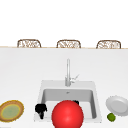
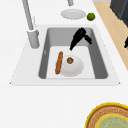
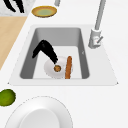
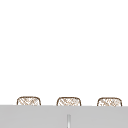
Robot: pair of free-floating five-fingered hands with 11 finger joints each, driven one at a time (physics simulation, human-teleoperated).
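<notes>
A right hand (image 3: 45, 51) reaches into the sink (image 3: 27, 45), straight fingers spread down to a small brown fruit (image 3: 57, 67) lying on a white plate (image 3: 50, 70), a carrot (image 3: 68, 67) just beside.

Right robot hand (image 2: 80, 37) was tipped down at a steep angle, fingers stretched out straight and pointing downward, thumb sticking off to the side, gripping nothing. Left robot hand (image 1: 40, 109) just floated off on its own, well apart from it, fingers dangling loose.
</notes>
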